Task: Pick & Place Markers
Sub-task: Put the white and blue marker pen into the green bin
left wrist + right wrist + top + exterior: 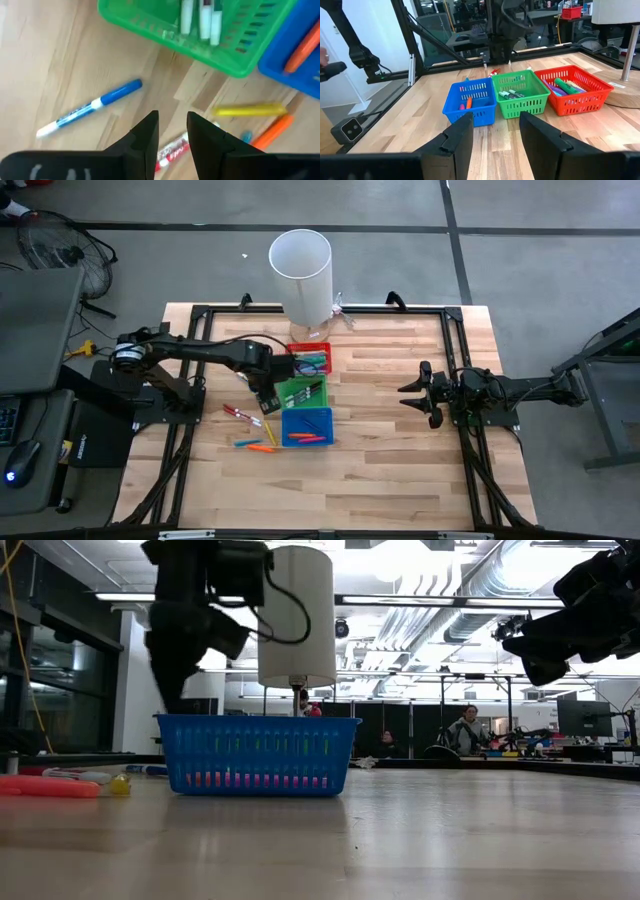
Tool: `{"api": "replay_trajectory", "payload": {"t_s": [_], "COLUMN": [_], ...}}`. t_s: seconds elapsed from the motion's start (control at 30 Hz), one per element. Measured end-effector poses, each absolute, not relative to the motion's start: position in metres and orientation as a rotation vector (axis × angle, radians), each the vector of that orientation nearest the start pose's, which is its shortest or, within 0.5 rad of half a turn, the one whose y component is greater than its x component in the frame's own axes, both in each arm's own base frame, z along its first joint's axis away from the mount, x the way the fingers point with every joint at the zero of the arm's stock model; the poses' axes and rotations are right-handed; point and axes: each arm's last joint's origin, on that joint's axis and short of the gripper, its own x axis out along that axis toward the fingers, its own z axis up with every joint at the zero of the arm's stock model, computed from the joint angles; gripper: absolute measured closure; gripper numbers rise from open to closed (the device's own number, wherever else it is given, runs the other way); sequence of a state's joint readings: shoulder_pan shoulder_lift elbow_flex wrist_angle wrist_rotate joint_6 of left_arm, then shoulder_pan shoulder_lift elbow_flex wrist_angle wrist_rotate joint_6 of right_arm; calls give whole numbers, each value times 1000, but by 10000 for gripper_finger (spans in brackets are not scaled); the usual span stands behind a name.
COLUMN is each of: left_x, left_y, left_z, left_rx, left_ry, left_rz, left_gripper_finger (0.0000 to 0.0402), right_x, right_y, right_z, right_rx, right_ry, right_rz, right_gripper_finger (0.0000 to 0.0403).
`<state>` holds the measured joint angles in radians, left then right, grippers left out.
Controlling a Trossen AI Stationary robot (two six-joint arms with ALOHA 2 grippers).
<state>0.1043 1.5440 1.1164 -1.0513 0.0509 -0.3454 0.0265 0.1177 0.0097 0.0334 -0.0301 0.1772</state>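
Left end effector over loose markers beside the bins

The left end effector (172,131) is held above the bench (400,470) with a narrow gap between its fingers and nothing gripped; a red-and-white marker (172,149) is seen directly below it, a blue marker (90,107) and a yellow marker (248,110) lie to either side. White-bodied markers are kept in the green bin (301,392), orange ones in the blue bin (307,426), green and purple ones in the red bin (572,89). The print on the markers cannot be read. The right end effector (417,393) is parked well apart, open and empty.
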Motion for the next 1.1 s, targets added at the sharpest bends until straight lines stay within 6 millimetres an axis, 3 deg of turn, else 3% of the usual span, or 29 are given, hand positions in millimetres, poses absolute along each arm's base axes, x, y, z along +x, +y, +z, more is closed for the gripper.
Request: {"api": "replay_trajectory", "payload": {"t_s": [0.23, 0.47, 1.1], "left_x": [247, 233, 232], "left_y": [25, 24, 34], "left_z": [204, 187, 183], "left_rx": [-378, -380, 193], "left_ry": [1367, 1399, 1437], "left_rz": [288, 330, 107], "left_gripper_finger": [302, 302, 302], "right_x": [104, 104, 104], "right_y": [4, 4, 4], "right_z": [161, 161, 161], "right_rx": [176, 177, 177], "right_ry": [79, 79, 79], "right_rz": [50, 50, 50], "right_gripper_finger": [253, 253, 253]}}
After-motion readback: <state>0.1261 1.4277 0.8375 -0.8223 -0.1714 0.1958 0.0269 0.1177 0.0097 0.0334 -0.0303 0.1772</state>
